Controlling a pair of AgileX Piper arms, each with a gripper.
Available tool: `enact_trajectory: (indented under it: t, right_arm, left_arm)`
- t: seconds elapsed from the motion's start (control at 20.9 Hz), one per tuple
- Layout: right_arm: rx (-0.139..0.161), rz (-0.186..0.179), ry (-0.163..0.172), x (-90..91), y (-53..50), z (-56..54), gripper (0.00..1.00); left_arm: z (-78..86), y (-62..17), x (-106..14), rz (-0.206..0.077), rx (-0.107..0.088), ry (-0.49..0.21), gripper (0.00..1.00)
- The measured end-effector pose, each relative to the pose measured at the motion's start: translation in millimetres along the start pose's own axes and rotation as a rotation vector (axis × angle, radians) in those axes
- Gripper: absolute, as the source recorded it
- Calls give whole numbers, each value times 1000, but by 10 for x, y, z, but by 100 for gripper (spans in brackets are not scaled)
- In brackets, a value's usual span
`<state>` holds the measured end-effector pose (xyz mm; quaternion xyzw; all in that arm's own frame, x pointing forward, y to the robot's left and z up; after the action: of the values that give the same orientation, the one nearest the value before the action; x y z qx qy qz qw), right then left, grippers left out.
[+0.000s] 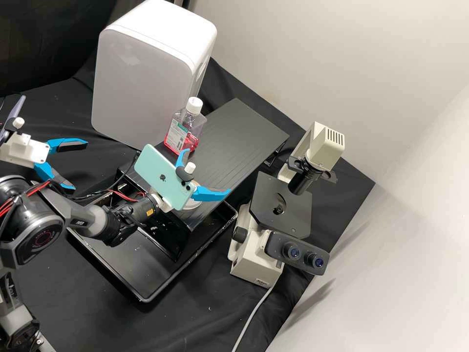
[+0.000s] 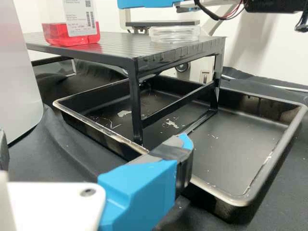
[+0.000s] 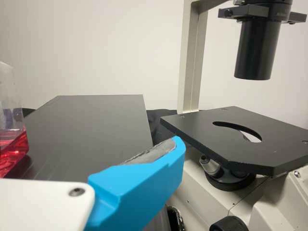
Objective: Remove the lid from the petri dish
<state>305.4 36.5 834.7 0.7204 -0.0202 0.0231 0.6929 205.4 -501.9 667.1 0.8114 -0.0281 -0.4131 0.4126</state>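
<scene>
The clear petri dish (image 2: 174, 33), lid on, rests at the near corner of the raised black platform (image 1: 239, 137). In the high view it is mostly hidden under my right gripper (image 1: 207, 172), which hangs open just above it, both blue fingers reaching past it. Only a sliver of the dish (image 1: 195, 205) shows there. From the left wrist view, a right finger (image 2: 144, 4) is seen above the dish. My left gripper (image 1: 80, 165) stands open at the far left of the bench, well away from the platform, holding nothing.
The platform stands in a shallow black tray (image 1: 146, 288). A bottle of red liquid (image 1: 183, 124) sits at the platform's back, in front of a white box-shaped appliance (image 1: 146, 63). A microscope (image 1: 283, 215) stands close on the right, its stage (image 3: 250, 139) near the platform's edge.
</scene>
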Motion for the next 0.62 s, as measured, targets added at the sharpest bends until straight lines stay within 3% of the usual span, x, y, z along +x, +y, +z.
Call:
enact_trajectory:
  t: [0.43, 0.62]
  right_arm:
    - [0, 1, 1, 0, 1, -1, 100]
    - [-1, -5, -6, -95, -15, 21, 100]
  left_arm:
    - [0, 0, 0, 0, 0, 0, 100]
    - [0, 0, 0, 0, 0, 0, 100]
